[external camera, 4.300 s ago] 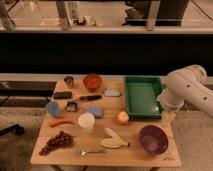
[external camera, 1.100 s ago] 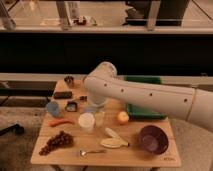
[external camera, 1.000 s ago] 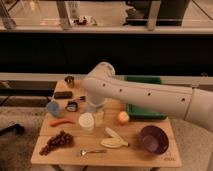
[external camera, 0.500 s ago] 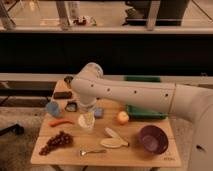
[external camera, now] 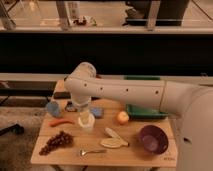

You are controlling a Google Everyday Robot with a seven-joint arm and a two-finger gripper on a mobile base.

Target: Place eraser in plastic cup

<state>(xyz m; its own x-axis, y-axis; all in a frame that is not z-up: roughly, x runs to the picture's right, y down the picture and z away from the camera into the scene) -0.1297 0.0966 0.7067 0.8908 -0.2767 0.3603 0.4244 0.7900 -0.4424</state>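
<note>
While my arm reaches across the worktop from its right edge, my gripper (external camera: 84,112) hangs just above the cream-white cup (external camera: 86,123), left of centre. Grip state: can't tell. The plastic cup (external camera: 52,108) sits by the left edge, left of my gripper, apart.

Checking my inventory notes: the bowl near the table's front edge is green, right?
Not green: the camera view shows the bowl near the table's front edge is purple. The tool hangs just above the cream-white cup.
</note>
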